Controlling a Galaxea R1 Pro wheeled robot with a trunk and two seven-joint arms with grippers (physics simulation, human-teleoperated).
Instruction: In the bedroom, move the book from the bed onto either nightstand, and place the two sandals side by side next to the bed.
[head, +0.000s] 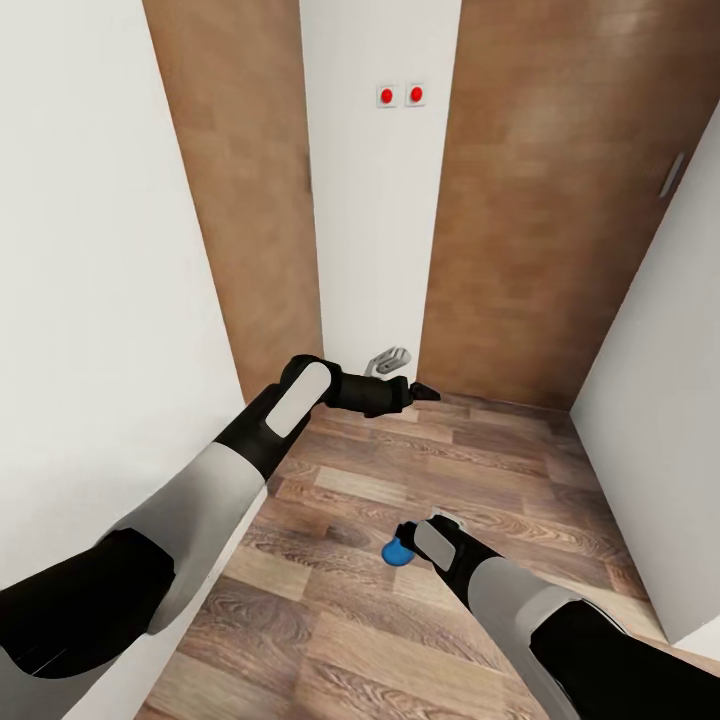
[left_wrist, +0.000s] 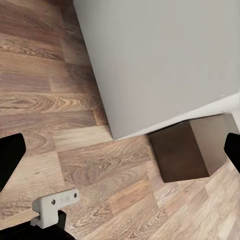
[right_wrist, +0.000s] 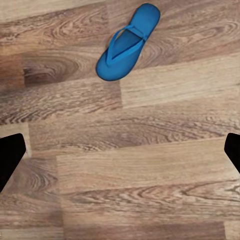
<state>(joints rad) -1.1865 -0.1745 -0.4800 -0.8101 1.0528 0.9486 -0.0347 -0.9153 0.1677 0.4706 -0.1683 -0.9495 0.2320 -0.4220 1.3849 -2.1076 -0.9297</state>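
One bright blue sandal (right_wrist: 127, 42) lies flat on the wood-plank floor, straps up. In the head view only a bit of the sandal (head: 396, 551) peeks out beside my right wrist. My right gripper (right_wrist: 120, 155) hangs open above bare planks, short of the sandal and not touching it; in the head view the right gripper (head: 405, 533) points down at the floor. My left gripper (head: 421, 392) is stretched forward, low, near the foot of the far wall, and the left gripper (left_wrist: 120, 155) is open and empty. The book, the bed and the nightstands are out of view.
I face a narrow corner. A white wall (head: 90, 250) is close on the left, another (head: 670, 420) on the right. Two brown wooden doors (head: 250, 180) (head: 540, 200) flank a white strip with two red-dotted switches (head: 400, 95). A dark brown block (left_wrist: 180, 155) sits at the wall's base.
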